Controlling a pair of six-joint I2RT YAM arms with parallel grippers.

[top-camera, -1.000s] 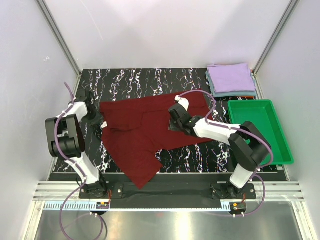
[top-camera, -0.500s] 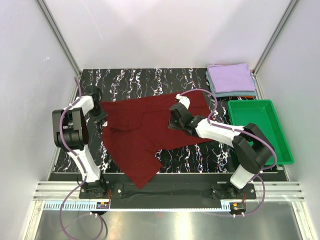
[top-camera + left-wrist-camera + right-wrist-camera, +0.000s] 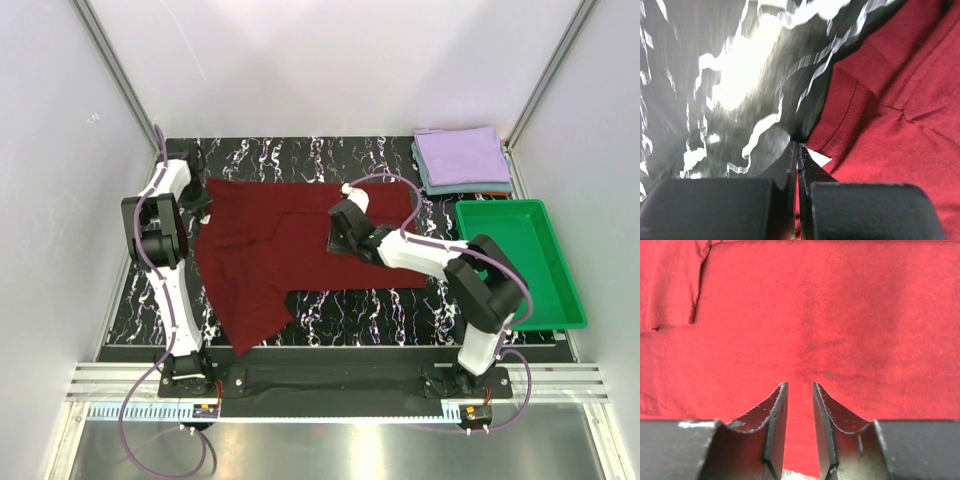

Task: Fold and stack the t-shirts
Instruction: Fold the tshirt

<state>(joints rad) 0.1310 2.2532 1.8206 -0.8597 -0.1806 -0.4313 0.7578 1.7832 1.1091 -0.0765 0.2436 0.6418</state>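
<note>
item: dark maroon cotton t-shirt (image 3: 290, 245), now dragged flatter toward your black marbled worktop (image 3: 300, 155) far-left corner; left gripper (image 3: 796, 145) clamped on its hem, right gripper (image 3: 799, 385) parted a crack, grasp unclear; nearly ready for folding.

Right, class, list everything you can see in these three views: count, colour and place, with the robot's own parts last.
maroon tee: one, dark red, spread across the middle of the table
lavender tee: one, folded, far right corner, top of the stack
grey-blue tee: one, folded, under the lavender tee
tray: one, green, right side
table: one, black with white veins
arms: two, white and black, near edge
left gripper: black, shut on the maroon tee's far left edge
right gripper: black, jaws slightly apart over the maroon tee
</note>
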